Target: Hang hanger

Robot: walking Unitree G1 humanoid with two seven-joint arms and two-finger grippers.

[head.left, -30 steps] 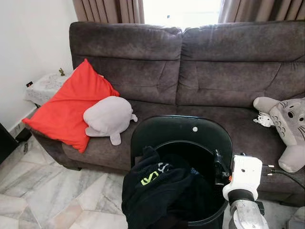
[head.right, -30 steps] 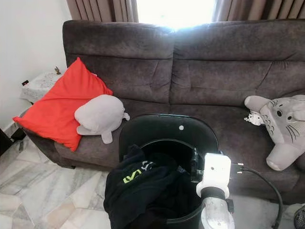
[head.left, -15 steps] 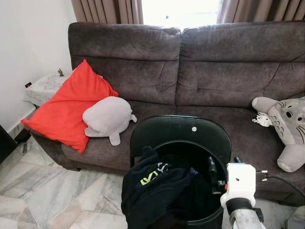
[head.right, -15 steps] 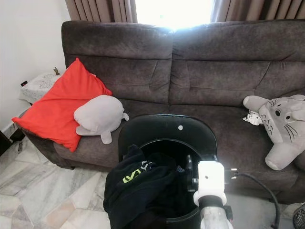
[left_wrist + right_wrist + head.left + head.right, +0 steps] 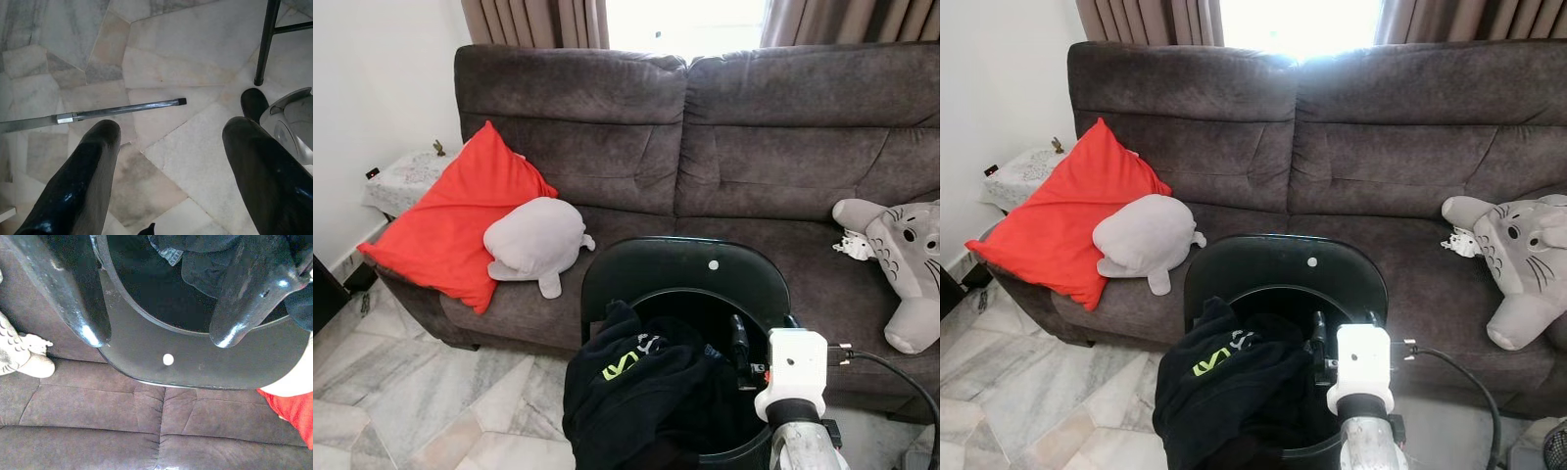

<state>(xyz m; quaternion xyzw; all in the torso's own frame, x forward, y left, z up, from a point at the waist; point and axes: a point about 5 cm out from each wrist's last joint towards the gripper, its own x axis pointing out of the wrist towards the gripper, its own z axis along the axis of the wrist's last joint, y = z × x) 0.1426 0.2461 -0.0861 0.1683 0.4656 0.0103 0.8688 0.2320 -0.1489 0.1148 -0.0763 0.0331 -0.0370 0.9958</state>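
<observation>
Sliding leftward and inward since a second ago, the right gripper (image 5: 741,345) now hovers over the black basket (image 5: 685,264) with fingers (image 5: 83,308) apart above the dark clothes (image 5: 636,387), probably searching for a hanger I cannot make out, while the left gripper (image 5: 171,171) hangs open above the floor (image 5: 161,98).

Sharp, evenly daylit frames, blown-out glare from the window (image 5: 685,22) behind the sofa (image 5: 705,166)

my left gripper (image 5: 166,181) fingers spread | marble floor (image 5: 161,93) below | grey rod (image 5: 93,113) lying there | black chair leg (image 5: 266,41) near
</observation>
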